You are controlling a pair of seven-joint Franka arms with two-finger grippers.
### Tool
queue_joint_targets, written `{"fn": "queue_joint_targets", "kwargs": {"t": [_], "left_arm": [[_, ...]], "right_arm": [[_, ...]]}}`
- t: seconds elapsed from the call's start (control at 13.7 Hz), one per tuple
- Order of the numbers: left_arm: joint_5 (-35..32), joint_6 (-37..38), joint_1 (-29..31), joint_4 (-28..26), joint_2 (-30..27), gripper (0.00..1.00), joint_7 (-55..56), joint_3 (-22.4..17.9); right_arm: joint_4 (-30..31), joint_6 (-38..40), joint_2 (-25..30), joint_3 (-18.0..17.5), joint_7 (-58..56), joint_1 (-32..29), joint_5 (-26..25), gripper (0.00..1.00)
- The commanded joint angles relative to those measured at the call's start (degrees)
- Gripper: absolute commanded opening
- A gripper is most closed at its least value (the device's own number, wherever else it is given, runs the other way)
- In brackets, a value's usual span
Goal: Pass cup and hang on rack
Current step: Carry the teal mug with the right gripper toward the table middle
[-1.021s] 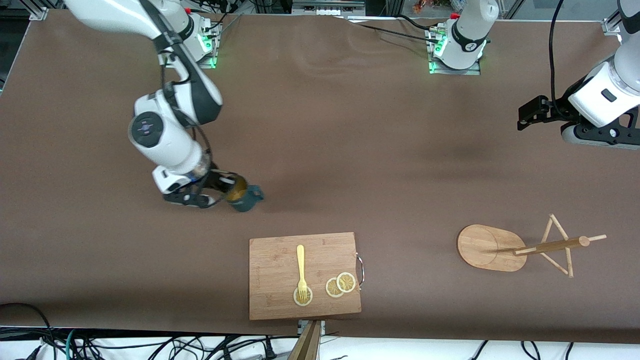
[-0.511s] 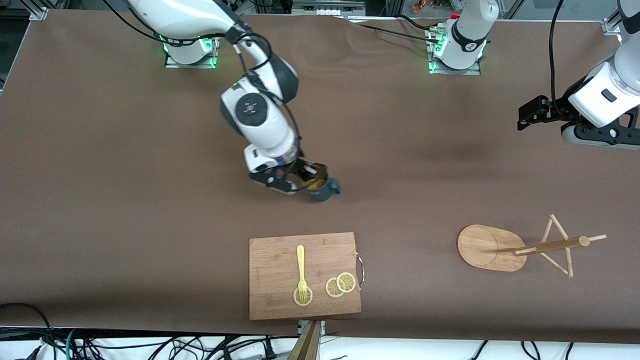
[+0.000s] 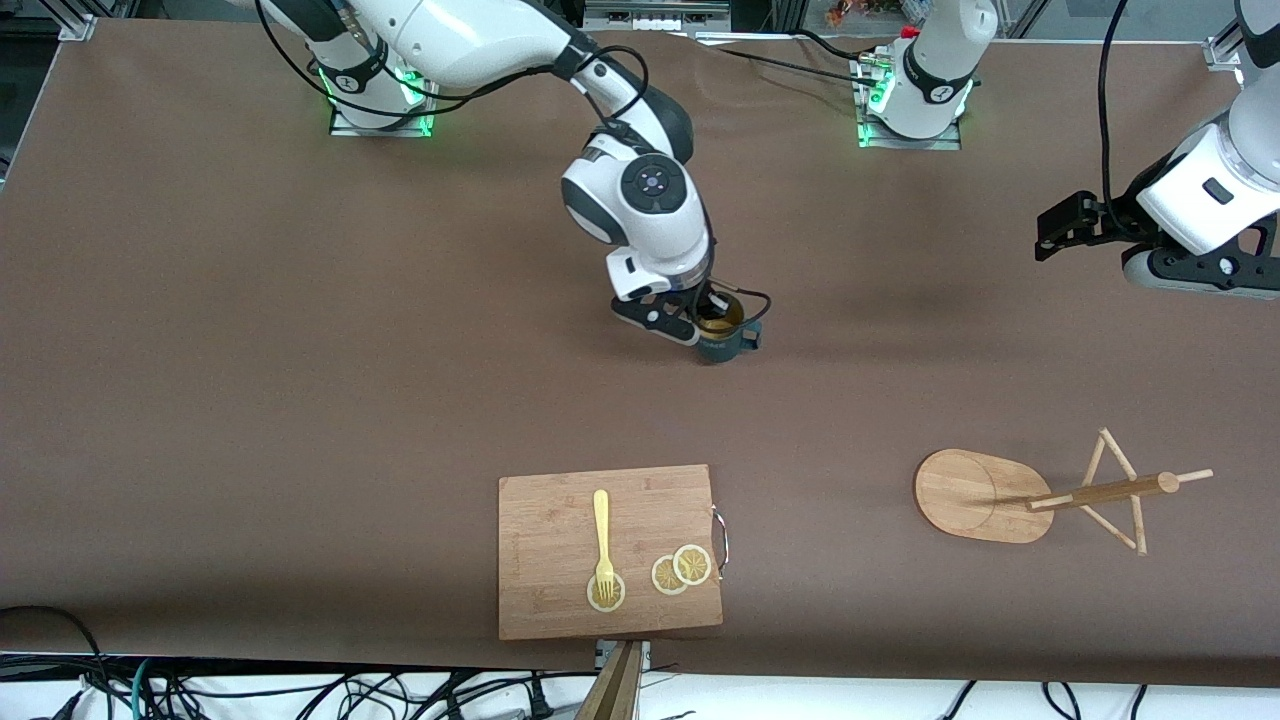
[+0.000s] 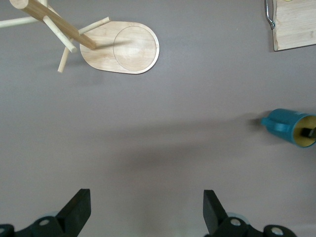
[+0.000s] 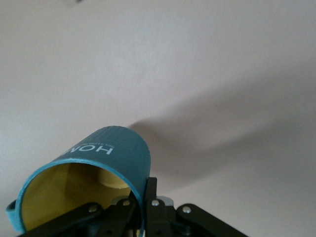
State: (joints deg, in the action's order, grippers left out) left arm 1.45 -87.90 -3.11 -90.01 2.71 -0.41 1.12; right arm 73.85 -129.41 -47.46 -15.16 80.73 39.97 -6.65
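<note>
High front camera, two wrist cameras

R arm stretched out mid-table, right gripper [image 3: 712, 325] fingers clamped; L arm waiting, left gripper [image 4: 143, 210] fingers apart

Two arms seen, both glossy white with dark grey joint bands. Right arm [image 3: 640, 205]: round grey cap with small purple dot at middle, thin black cables looped along it. Right gripper [image 3: 712, 322]: black, small silver screws seen on links. Left arm [image 3: 1205, 195]: white shell, black parts underneath, thick black cable. Left gripper [image 4: 147, 213]: two black wedge fingers. Bases lit green.
</note>
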Motion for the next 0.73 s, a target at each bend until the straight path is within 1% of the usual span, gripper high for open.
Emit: {"fn": "queue_joint_targets", "kwargs": {"t": [0.0,0.22,0.51,0.66], "left_arm": [[1.45,0.8,0.29,1.33,0.46,1.0,-0.65,0.02],[1.45,0.54,0.21,1.33,0.63,1.0,-0.56,0.02],[1.45,0.89,0.38,1.33,0.55,1.0,-1.18,0.02],[1.45,0.89,0.38,1.33,0.55,1.0,-0.82,0.02]], "right_arm": [[-5.99,1.53,-3.77,0.65,4.78,3.78,-0.73,0.0],[-6.26,1.27,-4.83,0.65,4.52,6.42,-0.64,0.0],[-6.35,1.18,-5.36,0.57,4.08,7.57,-0.47,0.0],[-6.35,0.83,-5.97,0.48,4.0,8.1,-0.55,0.2]]}}
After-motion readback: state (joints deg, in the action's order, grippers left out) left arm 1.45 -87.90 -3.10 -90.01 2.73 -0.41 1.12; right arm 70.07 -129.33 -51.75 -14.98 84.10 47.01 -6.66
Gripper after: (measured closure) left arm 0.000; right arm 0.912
